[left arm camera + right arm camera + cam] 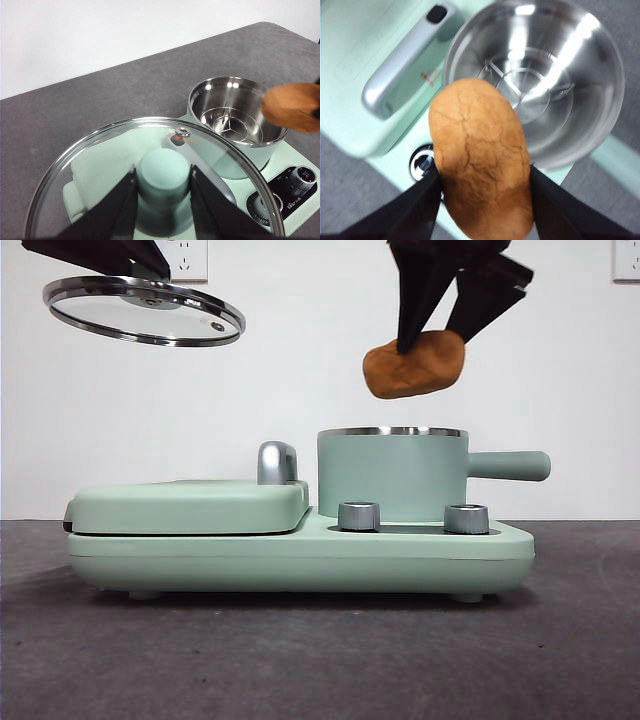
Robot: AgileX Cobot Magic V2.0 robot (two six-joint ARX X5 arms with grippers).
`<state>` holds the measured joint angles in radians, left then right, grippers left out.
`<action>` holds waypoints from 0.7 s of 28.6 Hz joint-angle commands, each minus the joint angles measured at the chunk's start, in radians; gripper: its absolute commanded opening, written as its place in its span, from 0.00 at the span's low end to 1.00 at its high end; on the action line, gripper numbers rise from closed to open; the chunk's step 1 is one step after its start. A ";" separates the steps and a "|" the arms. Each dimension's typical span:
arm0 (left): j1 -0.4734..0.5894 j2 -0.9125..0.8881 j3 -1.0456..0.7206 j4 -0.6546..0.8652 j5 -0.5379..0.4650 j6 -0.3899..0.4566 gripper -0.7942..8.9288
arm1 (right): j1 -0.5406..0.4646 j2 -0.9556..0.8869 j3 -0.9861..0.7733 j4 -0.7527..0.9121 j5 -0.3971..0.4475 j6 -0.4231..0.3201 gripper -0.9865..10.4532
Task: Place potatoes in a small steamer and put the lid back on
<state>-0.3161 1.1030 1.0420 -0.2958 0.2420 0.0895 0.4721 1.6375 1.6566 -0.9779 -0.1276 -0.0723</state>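
The right end effector (432, 338) gripped the potato (414, 364) in the air just above the pot (392, 472), a little toward its three o'clock side in the front view. The left end effector (162, 187) clamped the knob of the lid (143, 310) high at ten o'clock. To seat it well, the potato probably needed centring over the steel rim before lowering onto the rack, lengthwise, then releasing low.

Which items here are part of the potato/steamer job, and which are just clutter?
In the job:
- potato, held above the pot by the right gripper
- small steamer, open
- lid, held up by the left gripper

Just around:
- griddle cover
- two knobs
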 commanded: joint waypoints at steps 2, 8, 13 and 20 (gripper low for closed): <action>-0.002 -0.005 0.013 0.031 0.005 0.011 0.10 | -0.010 0.084 0.083 0.011 0.000 -0.018 0.27; -0.002 -0.005 0.013 0.031 0.005 0.011 0.10 | -0.022 0.169 0.138 0.027 0.001 -0.033 0.27; -0.002 -0.005 0.013 0.031 0.005 0.011 0.10 | -0.032 0.209 0.138 0.079 0.002 -0.039 0.27; -0.002 -0.005 0.013 0.031 0.005 0.011 0.10 | -0.055 0.275 0.138 0.129 0.010 -0.042 0.27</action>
<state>-0.3161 1.1030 1.0420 -0.2958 0.2417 0.0895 0.4122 1.8923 1.7664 -0.8570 -0.1196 -0.1055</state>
